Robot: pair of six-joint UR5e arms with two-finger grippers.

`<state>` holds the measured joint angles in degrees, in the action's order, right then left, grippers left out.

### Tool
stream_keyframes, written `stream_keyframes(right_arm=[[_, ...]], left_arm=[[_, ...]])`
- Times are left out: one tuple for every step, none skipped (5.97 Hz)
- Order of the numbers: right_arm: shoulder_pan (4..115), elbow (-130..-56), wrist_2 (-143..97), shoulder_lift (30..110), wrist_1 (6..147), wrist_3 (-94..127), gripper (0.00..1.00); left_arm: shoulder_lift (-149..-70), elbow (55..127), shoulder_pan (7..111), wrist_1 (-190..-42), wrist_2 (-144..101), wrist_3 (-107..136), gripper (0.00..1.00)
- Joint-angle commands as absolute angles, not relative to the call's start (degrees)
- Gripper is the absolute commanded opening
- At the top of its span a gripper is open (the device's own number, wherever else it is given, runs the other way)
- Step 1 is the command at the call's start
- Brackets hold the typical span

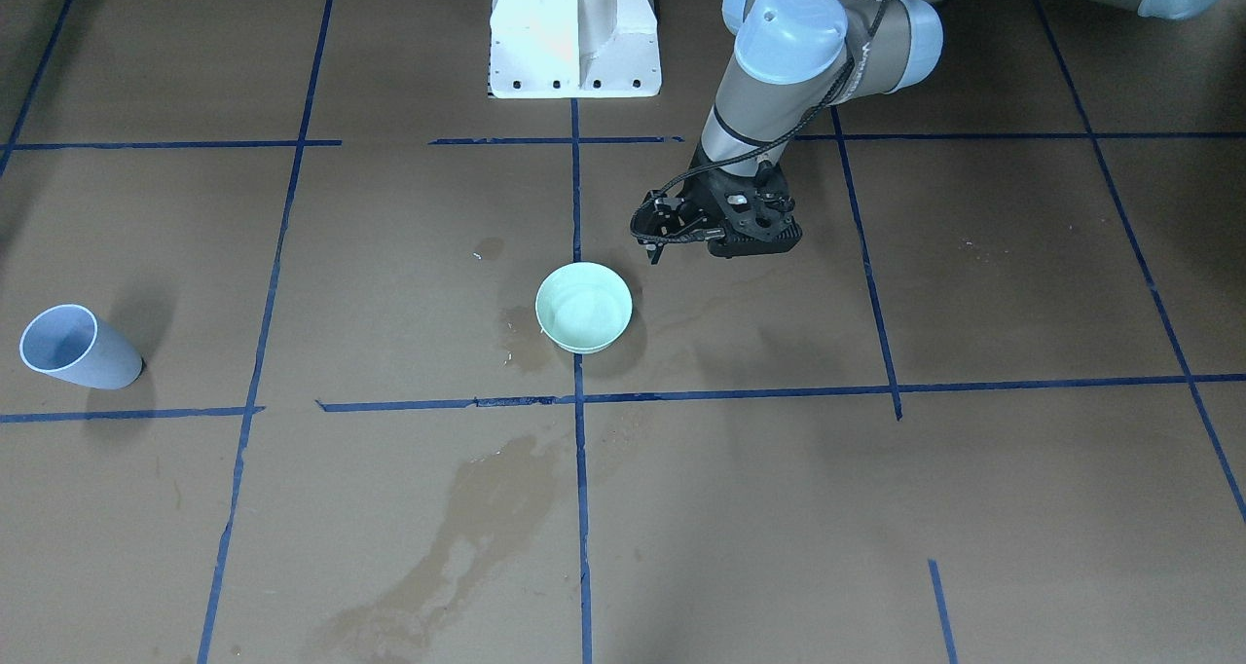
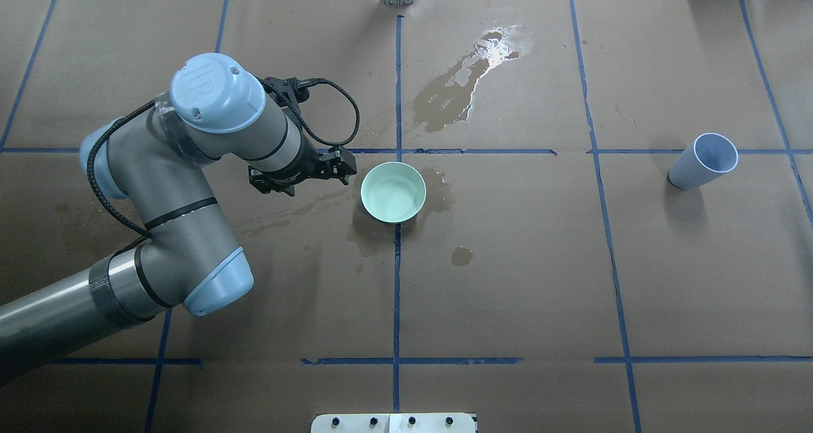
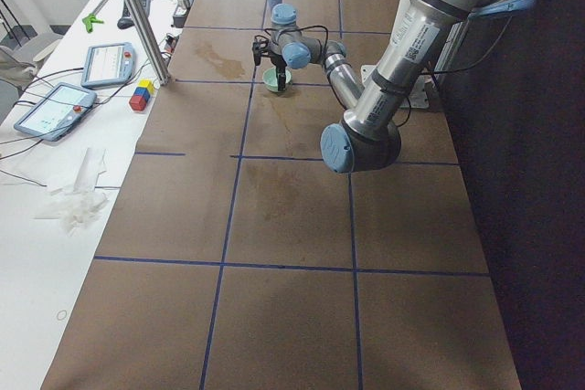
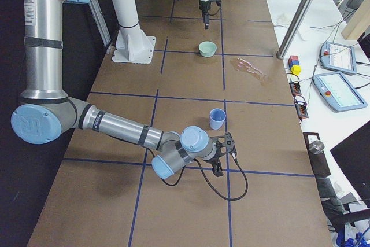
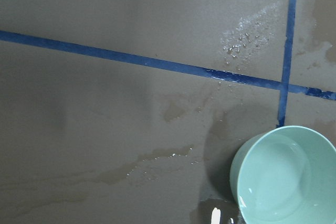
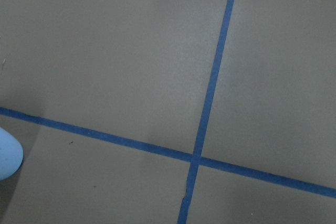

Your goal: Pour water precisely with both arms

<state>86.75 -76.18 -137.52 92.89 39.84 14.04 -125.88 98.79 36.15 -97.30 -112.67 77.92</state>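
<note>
One mint-green bowl [image 2: 393, 192] sat at the middle of the table [image 2: 698, 280], with darker wet stains [image 2: 368, 236] around it. One pale blue cup [image 2: 703, 160] stood upright toward the table's right end. Water [image 2: 497, 44] glinted in a puddle near the far edge (whether the bowl held any, I could not tell). The left gripper [image 2: 302, 173] hung just beside the bowl, its fingers wide open. The cup stood between the bowl and the right gripper [image 4: 224, 153], whose fingers were equally wide open. One white pedestal [image 1: 574, 36] stood at the near edge.
</note>
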Motion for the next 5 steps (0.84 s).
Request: stream_keyframes(right_arm=[[88.2, -81.8, -141.2, 91.9, 58.4, 10.2, 1.00], [87.9, -87.3, -141.0, 92.0, 68.6, 9.2, 1.00], [85.8, -95.1, -139.1, 92.0, 79.9, 9.1, 1.00], [83.6, -104.7, -131.3, 95.4, 87.7, 7.5, 1.00], [83.4, -109.7, -128.8, 101.4, 88.1, 3.6, 1.00]], left_arm=[[-128.2, 96.5, 35.6, -97.4, -110.4, 79.8, 1.00], [-128.8, 95.5, 34.5, -98.9, -108.4, 81.6, 1.00], [-128.7, 93.6, 33.8, -101.7, -108.3, 82.1, 1.00], [-128.8, 92.0, 33.8, -104.2, -107.8, 83.1, 1.00], [-128.8, 91.8, 33.7, -104.4, -107.9, 83.1, 1.00]])
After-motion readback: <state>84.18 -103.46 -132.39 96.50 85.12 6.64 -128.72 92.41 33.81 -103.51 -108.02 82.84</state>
